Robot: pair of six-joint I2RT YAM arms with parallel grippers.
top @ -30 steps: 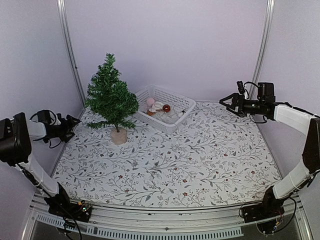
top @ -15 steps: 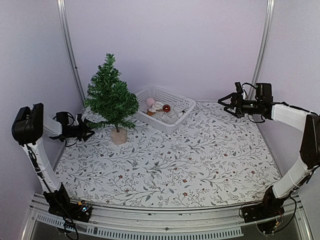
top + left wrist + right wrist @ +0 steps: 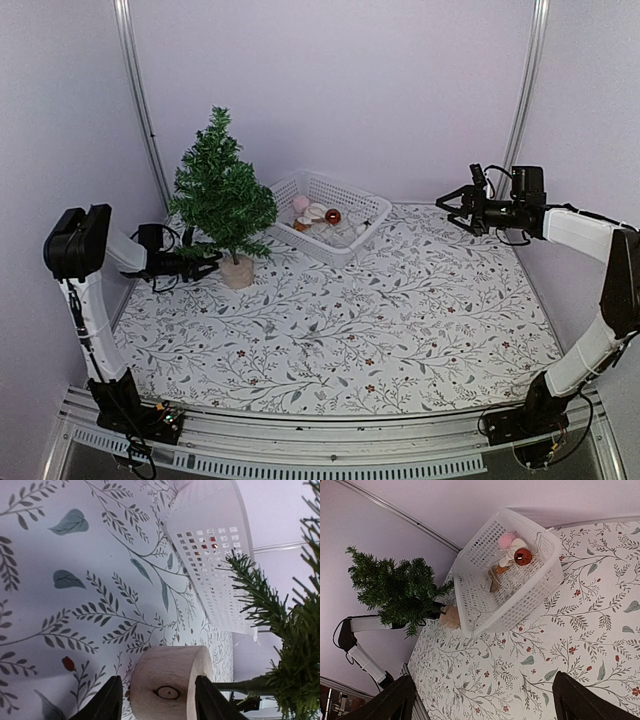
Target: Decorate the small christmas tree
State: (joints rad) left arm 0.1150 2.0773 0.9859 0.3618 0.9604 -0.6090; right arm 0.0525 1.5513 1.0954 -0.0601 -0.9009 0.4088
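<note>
Reaching in from the left wall over the last second, my left arm has brought the left fingers (image 3: 107, 705) down beside the small christmas tree (image 3: 222, 190), narrowing them on the way; the right arm has hardly shifted. Those left fingers stand part spread on either side of the pale wooden stump (image 3: 170, 680). One is just beside it with a sliver of worktop showing between. The other is against or in front of its edge, I cannot tell which, so I judge nothing is pinched yet. The stump looks the right place to hold: hard, round and low, where the bristly branches above would only bend and slip away. I expect the tree to be light and top-heavy, easy to tip if one side is pushed first. It stands at the back left of the worktop (image 3: 400, 320), its lowest branches reaching out over the fingers. Just beside it to the right lies the white basket (image 3: 345, 255), holding a red ball (image 3: 332, 216) and a pink ornament (image 3: 300, 203) among others, probably fragile. The right fingers (image 3: 395, 700) hang spread wide at the far right, well apart from the tree, holding nothing.
</note>
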